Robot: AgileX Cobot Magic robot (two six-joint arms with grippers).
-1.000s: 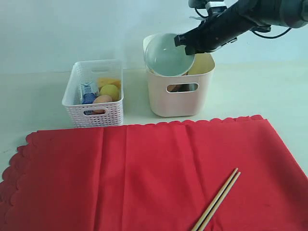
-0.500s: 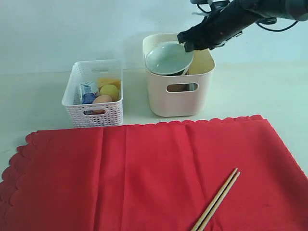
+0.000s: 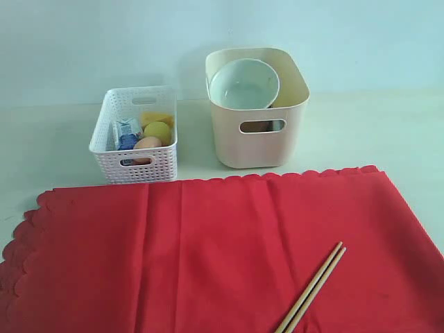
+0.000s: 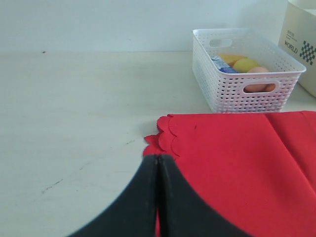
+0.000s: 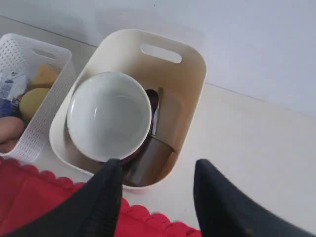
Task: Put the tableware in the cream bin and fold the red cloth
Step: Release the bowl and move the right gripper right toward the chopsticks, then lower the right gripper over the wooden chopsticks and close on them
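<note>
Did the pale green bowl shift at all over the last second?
Yes. The pale green bowl has sunk lower: it stood steeply over the front rim of the cream bin and now lies inside it, less tilted.

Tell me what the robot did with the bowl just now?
The right gripper opened and let go of the bowl, which sank from tilted at the rim to resting inside the bin. The arm then pulled away, out of the exterior view. The chopsticks still lie on the cloth, the basket has not moved, and the left gripper stayed shut.
</note>
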